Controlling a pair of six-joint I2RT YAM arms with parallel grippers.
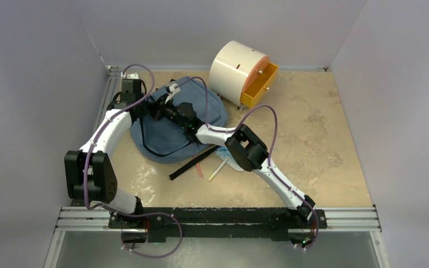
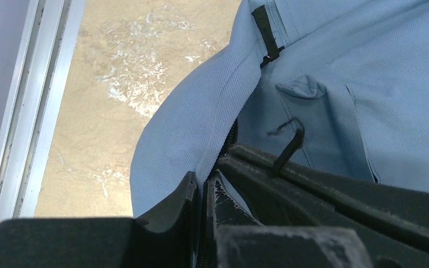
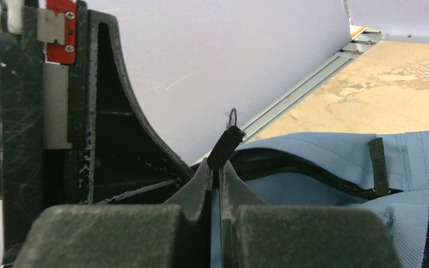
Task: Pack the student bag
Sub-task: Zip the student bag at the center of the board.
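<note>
I'm pinching the student bag [image 2: 368, 84] edge in the closed left gripper [image 2: 204, 187] — the right gripper [image 3: 219, 174] is clamping tight on its black webbing tab [image 3: 225, 146].

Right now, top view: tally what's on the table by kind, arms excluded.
student bag: 1
cream cabinet with orange drawer: 1
pen-like sticks: 2 (red stick, white stick)
blue-white item, partly hidden: 1
black strap by the bag: 1, possibly the bag's own
Total: 6
</note>
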